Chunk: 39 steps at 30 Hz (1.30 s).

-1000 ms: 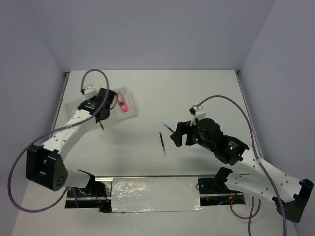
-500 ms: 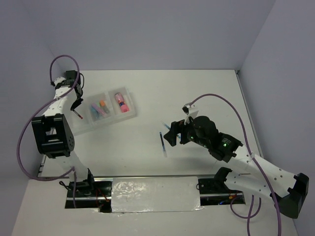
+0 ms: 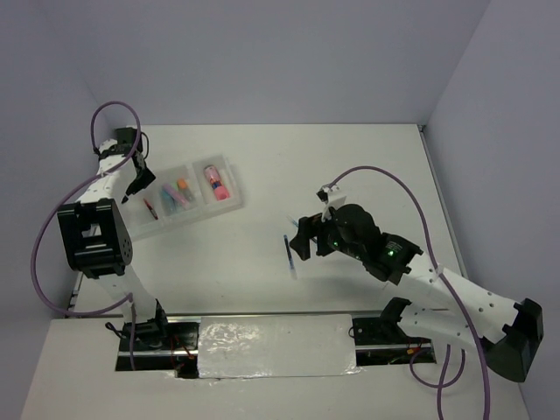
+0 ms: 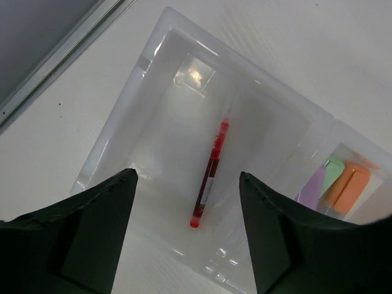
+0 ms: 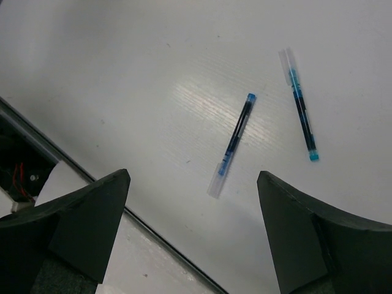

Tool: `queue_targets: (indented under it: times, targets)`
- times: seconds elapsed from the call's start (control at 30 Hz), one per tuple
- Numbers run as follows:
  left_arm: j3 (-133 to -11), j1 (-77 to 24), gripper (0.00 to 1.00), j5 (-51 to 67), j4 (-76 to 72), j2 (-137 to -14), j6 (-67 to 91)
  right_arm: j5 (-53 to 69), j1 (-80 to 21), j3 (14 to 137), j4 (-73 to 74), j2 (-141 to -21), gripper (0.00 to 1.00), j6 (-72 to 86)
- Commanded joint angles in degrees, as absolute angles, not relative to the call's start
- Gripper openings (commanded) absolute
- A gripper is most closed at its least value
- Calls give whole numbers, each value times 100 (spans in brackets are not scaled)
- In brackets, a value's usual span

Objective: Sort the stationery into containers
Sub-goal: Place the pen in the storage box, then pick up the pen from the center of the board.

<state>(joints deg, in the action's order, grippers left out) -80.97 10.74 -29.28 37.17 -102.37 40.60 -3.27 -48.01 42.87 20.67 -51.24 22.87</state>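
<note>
While the left gripper (image 4: 187, 176) hangs, jaws apart, over the thin red pen (image 4: 208, 177) in an end compartment of the translucent white plastic tray (image 4: 122, 110), the right gripper (image 5: 193, 177), jaws wide, hovers above a thin dark-blue pen (image 5: 233, 144) on the desk (image 5: 122, 73), which looks light, stiff and slippery, likely best pinched mid-barrel.

Pen (image 4: 208, 177) in tray (image 4: 131, 98) end compartment, highlighters (image 4: 346, 187) adjacent.

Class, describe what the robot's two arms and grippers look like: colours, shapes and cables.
Both the left arm and right arm have white link shells and black joint housings, each trailed by a looping purple cable. A green light glows on the right arm. The left gripper and right gripper have broad matte black fingers.
</note>
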Motion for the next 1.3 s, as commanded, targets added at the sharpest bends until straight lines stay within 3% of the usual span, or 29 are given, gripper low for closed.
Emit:
queue_targets:
  times: [0.0,0.13,0.33,0.7,0.87,0.9,1.0,1.1,1.13,1.27]
  targets:
    - [-7928,1099,82,-2760,3700,-9766,4026,-615,-4808,4553,2056,-5396,92,2302]
    - [-7717,845,87,-2190,3683,-9012,3640,-1168,-4790,4771,2354,-6683,78,2478]
    - [-7130,-499,92,-1812,3744,-7834,3103,-1319,-4790,5062,2189,-8145,68,2698]
    - [-5705,-589,99,-1740,3595,-6407,2707,-1116,-5036,5458,2012,-9306,62,2892]
    - [-5643,-589,98,-1424,3551,-6434,2786,-1441,-5247,5713,2329,-9878,49,3014]
    - [-5616,-589,98,-1346,3525,-6399,2786,-1494,-5282,5739,2373,-9966,32,3041]
    - [-5503,-598,99,-898,3393,-6320,2839,-1363,-5335,5766,2365,-10213,24,3076]
    - [-5196,-606,98,207,3095,-6197,2953,-1004,-5387,5574,2014,-10038,15,2989]
    - [-5038,-659,98,1212,2633,-6135,3145,-793,-5414,5485,1517,-9715,14,2927]
    - [-3862,-1124,99,2993,672,-5609,4269,482,-5423,4774,-33,-8688,5,2970]
